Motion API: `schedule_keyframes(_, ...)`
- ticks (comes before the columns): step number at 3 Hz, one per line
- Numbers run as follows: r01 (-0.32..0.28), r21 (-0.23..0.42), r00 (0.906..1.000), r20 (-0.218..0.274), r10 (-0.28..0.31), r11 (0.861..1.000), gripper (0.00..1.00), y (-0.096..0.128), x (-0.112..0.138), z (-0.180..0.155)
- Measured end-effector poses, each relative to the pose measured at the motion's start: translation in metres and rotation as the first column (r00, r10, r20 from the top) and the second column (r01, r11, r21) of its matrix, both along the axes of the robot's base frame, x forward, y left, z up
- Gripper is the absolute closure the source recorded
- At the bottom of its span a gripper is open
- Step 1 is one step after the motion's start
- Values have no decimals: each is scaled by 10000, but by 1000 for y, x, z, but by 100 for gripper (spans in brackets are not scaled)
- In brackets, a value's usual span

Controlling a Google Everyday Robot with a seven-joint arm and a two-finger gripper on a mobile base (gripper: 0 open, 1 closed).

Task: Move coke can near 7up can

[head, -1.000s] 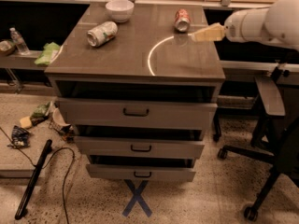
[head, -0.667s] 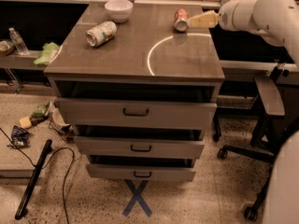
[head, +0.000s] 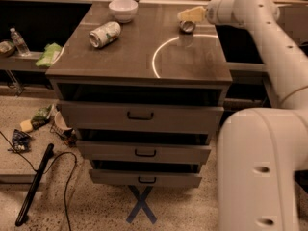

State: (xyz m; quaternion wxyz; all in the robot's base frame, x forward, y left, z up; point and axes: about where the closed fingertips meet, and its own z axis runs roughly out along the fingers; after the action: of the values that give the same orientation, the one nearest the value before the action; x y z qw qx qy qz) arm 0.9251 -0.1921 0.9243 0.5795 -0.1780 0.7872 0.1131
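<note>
Gripper (head: 191, 15) at coke can (head: 186, 27), grip state unclear; confirm firm hold across body, then carry toward 7up can (head: 105, 34) at 9 o'clock.

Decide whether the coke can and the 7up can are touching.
Apart. The camera view shows a wide stretch of tabletop between the 7up can and the coke can; the gripper is at the coke can.

Mostly hidden: coke can (head: 187, 27), directly beneath pincer (head: 191, 14).
</note>
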Motion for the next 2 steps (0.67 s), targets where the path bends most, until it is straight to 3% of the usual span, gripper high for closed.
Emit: schedule_keyframes(2,728,368,9944,-788,-697,9967,3,30,47,-42)
